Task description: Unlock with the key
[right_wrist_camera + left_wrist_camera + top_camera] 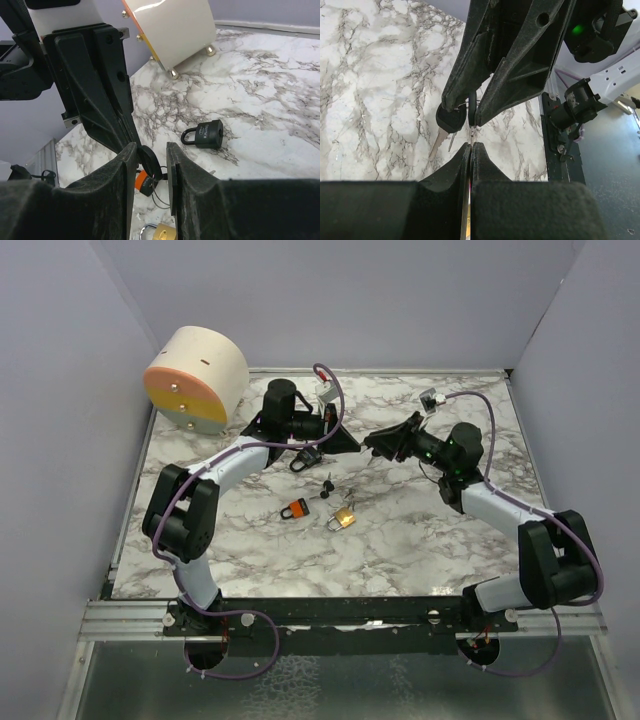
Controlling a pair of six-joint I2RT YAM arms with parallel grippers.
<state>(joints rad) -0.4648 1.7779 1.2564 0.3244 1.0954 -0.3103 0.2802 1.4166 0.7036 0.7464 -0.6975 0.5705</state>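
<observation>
The left end effector had its fingers pressed together, a thin sliver of metal showing at the tips. This was judged to be part of the black-headed key, which hung above the counter between the two arms. The right end effector had its fingers apart on either side of the key's head, with a gap visible on one side, so it did not appear to be gripping. A black padlock lay flat on the counter well beyond. The key was likely light, stiff and slippery along its thin blade, so the broad plastic head looked like the best hold for turning. The padlock seemed compact, and probably prone to sliding on marble unless its body was pinned.
</observation>
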